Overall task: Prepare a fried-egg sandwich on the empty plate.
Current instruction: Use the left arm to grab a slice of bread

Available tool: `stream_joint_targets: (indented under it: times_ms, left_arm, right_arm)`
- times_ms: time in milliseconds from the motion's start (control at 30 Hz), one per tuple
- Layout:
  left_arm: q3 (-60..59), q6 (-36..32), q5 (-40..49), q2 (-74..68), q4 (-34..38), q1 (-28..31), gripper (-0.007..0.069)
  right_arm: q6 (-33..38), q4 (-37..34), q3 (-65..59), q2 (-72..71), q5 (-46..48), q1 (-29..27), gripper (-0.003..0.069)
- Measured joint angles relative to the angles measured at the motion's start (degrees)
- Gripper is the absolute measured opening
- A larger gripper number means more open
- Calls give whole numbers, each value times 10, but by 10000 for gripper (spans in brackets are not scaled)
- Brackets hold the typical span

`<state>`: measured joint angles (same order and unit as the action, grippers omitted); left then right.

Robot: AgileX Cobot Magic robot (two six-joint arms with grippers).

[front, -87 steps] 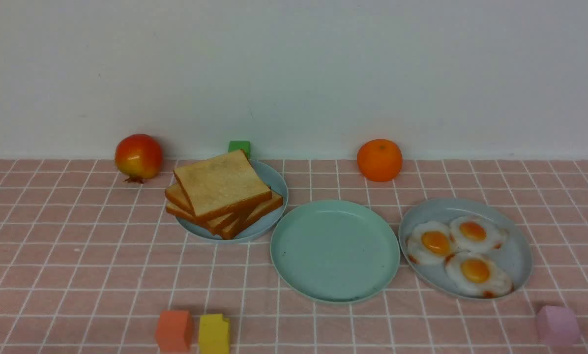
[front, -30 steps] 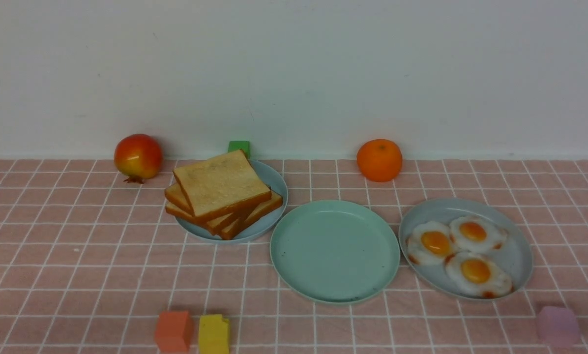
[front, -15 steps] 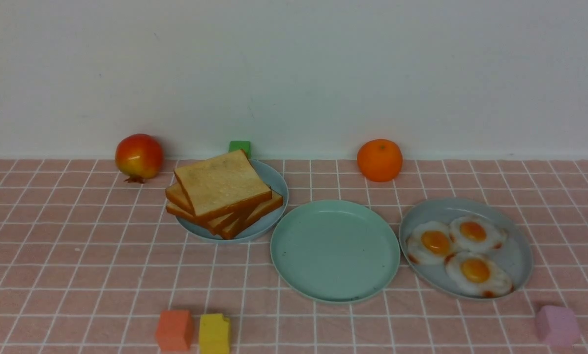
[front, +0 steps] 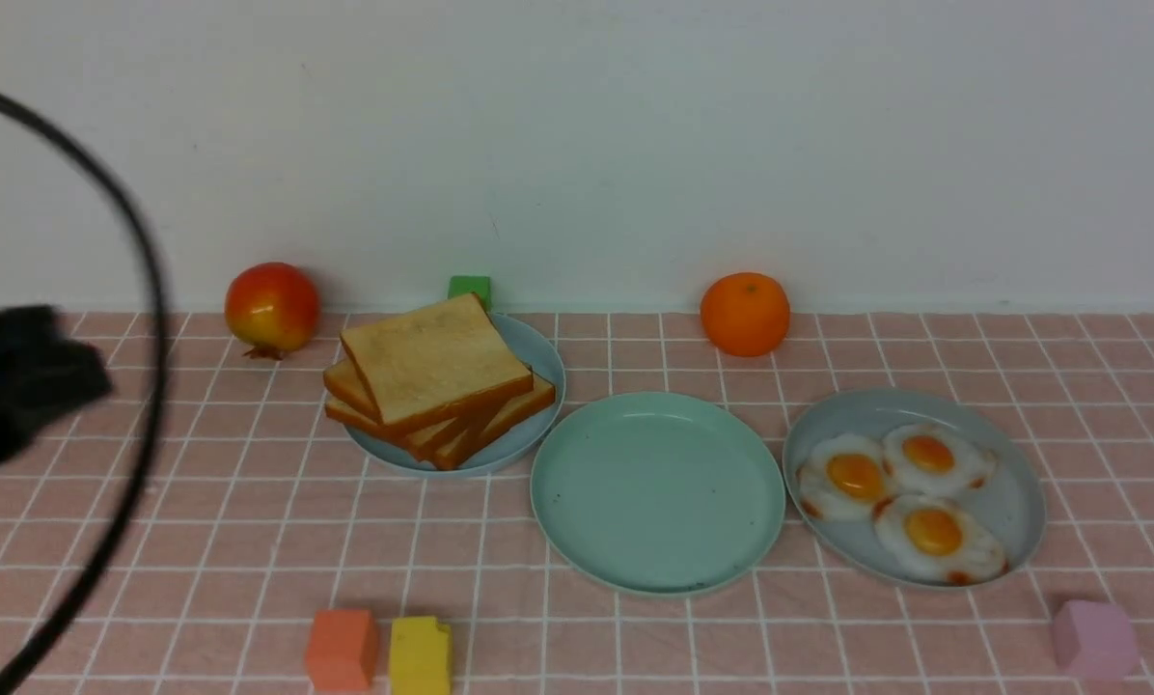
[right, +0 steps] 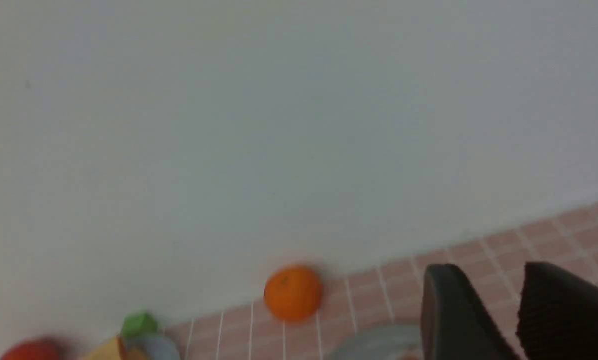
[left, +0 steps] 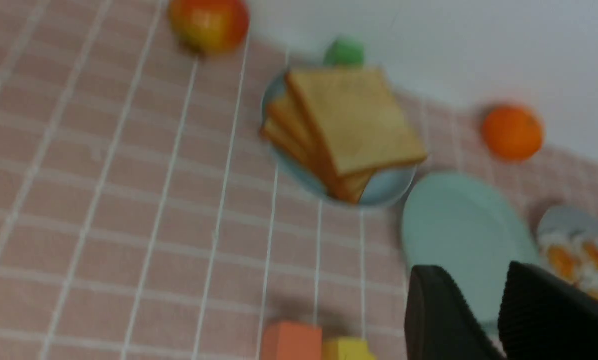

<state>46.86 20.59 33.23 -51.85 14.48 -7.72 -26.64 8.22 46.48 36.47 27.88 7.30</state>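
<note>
Three plates: in a row across the desk [front: 201, 502], on a pink cloth with white grid lines.
Mint-green plate [front: 657, 541]: middle of the row, round, low rim, bare, flat on the cloth.
Toast stack [front: 434, 362]: square golden-brown slices with darker crusts, fanned unevenly, piled on the pale blue-grey plate [front: 531, 430] just left of the mint-green one and farther back.
Fried eggs [front: 934, 531]: three, white with orange yolks, clustered and touching on the second blue-grey plate [front: 1016, 492], just right of the mint-green one.
Task state: toast and eggs each on own plate, none on the mint-green one.
Left arm [front: 17, 396]: blurred black mass at the left edge of the front view, well apart from the toast, with a black cable [front: 152, 290] arcing beside it.
Left jaws: two black fingers [left: 439, 320] in the left wrist view, partly apart with a narrow gap, gripping nothing, raised above the desk.
Right jaws: only in the right wrist view, two black fingers [right: 454, 320], partly apart with a narrow gap, gripping nothing, facing the back wall.
Fruit: red-yellow fruit [front: 272, 307] back left by the wall; orange [front: 745, 314] back right of centre.
Blocks: green block [front: 469, 288] behind the toast plate; orange block [front: 342, 649] and yellow block [front: 420, 656] side by side at the near edge; lilac block [front: 1094, 637] near right.
</note>
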Motion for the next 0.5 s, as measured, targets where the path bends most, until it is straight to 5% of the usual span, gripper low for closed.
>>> stream_joint_targets:
  times_ms: [233, 500]
  left_arm:
    - [82, -2, 65, -198, 12, 0, 240]
    - [298, -60, 231, -368, 6, 8, 240]
  right_arm:
    - [85, -98, 25, 59, 224, 55, 242]
    - [183, -205, 26, 75, 285, 61, 242]
